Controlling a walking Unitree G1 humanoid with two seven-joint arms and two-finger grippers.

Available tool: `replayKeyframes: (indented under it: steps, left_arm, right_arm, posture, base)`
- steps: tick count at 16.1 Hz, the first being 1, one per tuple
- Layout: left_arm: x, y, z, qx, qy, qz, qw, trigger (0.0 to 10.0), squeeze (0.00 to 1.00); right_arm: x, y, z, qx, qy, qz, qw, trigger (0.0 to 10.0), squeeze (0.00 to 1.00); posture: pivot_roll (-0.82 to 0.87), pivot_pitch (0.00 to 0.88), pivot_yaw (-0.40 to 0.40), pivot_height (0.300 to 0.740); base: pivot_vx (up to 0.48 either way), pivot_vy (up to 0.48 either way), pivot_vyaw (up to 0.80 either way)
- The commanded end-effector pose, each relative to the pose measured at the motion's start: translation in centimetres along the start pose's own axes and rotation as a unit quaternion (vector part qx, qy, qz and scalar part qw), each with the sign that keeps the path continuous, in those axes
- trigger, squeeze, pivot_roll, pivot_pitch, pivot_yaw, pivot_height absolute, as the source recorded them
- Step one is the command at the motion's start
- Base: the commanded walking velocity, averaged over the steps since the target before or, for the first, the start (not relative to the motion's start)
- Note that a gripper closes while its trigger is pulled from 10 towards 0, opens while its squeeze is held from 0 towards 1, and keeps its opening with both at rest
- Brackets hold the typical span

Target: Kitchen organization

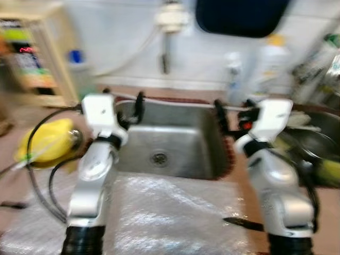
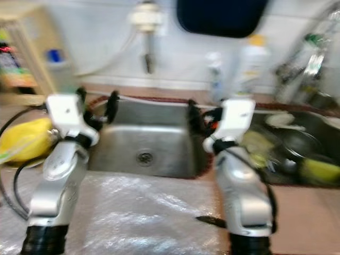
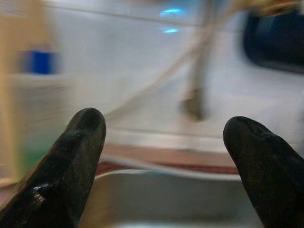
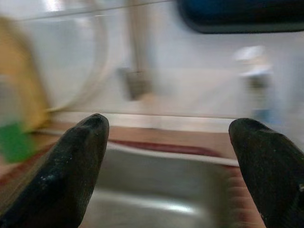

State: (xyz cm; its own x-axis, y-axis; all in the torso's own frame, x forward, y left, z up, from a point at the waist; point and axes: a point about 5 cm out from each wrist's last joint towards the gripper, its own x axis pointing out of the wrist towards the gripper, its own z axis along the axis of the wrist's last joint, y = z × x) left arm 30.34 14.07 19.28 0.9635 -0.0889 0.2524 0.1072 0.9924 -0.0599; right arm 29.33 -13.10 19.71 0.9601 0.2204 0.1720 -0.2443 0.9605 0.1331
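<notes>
A: Where are the robot's arms?
B: Both are raised over the steel sink point(image 1: 175, 139). The left claw point(image 1: 123, 101) hangs above the sink's far left corner, the right claw point(image 1: 234, 114) above its right rim. Everything is blurred.

A: Are the claws holding anything?
B: No. In the left wrist view the two black fingers point(image 3: 71, 166) stand wide apart with nothing between them, and the right wrist view shows the same spread, released fingers point(image 4: 71, 166).

A: What is around the sink?
B: A drain point(image 1: 159, 158) sits in the middle of the basin. A tap point(image 1: 169, 32) hangs on the far wall above it. A yellow object point(image 1: 47, 139) lies on the worktop point(image 1: 175, 212) to the left, beside black cables point(image 1: 42, 180). Near the sink the worktop is covered with shiny plastic wrap.

A: And to the right?
B: A white bottle with a yellow cap point(image 1: 273, 58) stands by the far wall, and blurred dishes point(image 2: 297, 143) fill a second basin on the right. A dark, knife-like thing point(image 1: 241, 223) lies on the worktop by the right arm
</notes>
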Motion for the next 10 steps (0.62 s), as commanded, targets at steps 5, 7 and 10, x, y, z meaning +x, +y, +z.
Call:
replayKeyframes:
  steps: [5, 7, 10]
  left_arm:
    - [-1.6, 1.7, 1.1, 0.062, 0.003, 0.028, 0.998, 10.0, 0.00]
    - [-1.8, 2.4, 0.9, 0.070, 0.011, 0.037, 0.997, 10.0, 0.00]
    - [-1.8, 3.7, 1.0, 0.079, 0.021, 0.088, 0.993, 10.0, 0.00]
  right_arm:
    - [-0.4, 0.6, 0.4, -0.017, -0.001, 0.036, 0.999, 10.0, 0.00]
    - [-0.4, 0.6, 0.2, -0.034, 0.001, 0.033, 0.999, 10.0, 0.00]
    - [-0.3, 0.7, 0.1, -0.042, 0.005, 0.032, 0.999, 10.0, 0.00]
  posture:
    - [0.02, 0.000, -0.013, 0.740]
    - [0.03, 0.000, -0.011, 0.740]
    - [0.04, 0.000, -0.010, 0.740]
  base:
    - [0.000, 0.000, 0.00]
    - [0.000, 0.000, 0.00]
    - [0.000, 0.000, 0.00]
